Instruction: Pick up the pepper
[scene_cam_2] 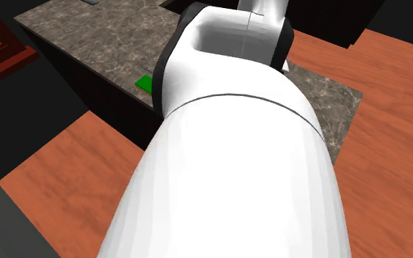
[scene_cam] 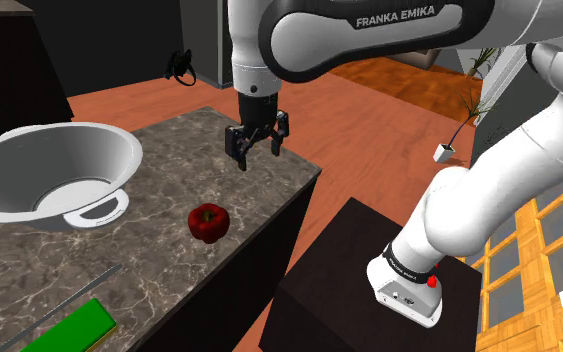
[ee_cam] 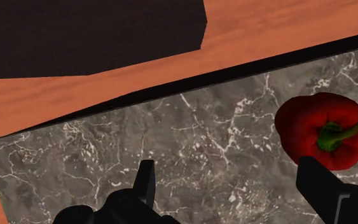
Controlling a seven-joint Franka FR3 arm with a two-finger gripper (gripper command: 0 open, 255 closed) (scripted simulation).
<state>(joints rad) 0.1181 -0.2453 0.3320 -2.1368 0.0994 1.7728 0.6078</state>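
Pepper (scene_cam: 209, 221): red, with a green stem (ee_cam: 344, 130) turned upward, resting on the grey marbled worktop (scene_cam: 169, 275) close to its edge at the shoulder view's right; nothing is touching it. Claw (scene_cam: 257, 143): seen above the worktop, up and to the right of the pepper in the shoulder view, clear of the surface. In the wrist view the claw (ee_cam: 228, 173) is spread wide, with bare worktop in the gap. The pepper (ee_cam: 323, 130) sits outside that gap, just beyond one finger, so nothing is gripped. Step in hand is judged to be the approach, with the grasp not yet begun. The next move calls for a sideways shift until the pepper is centred between the fingers. A descent around its body should follow, then closing and a lift. The rounded, glossy skin suggests a grip across the widest part, below the stem. Containers: one large pale bowl (scene_cam: 29, 170) is noted toward the shoulder view's left, well apart from the pepper. Its visible inside holds nothing. A flat green block (scene_cam: 79, 328) is noted on the worktop at the shoulder view's lower left, away from the work.
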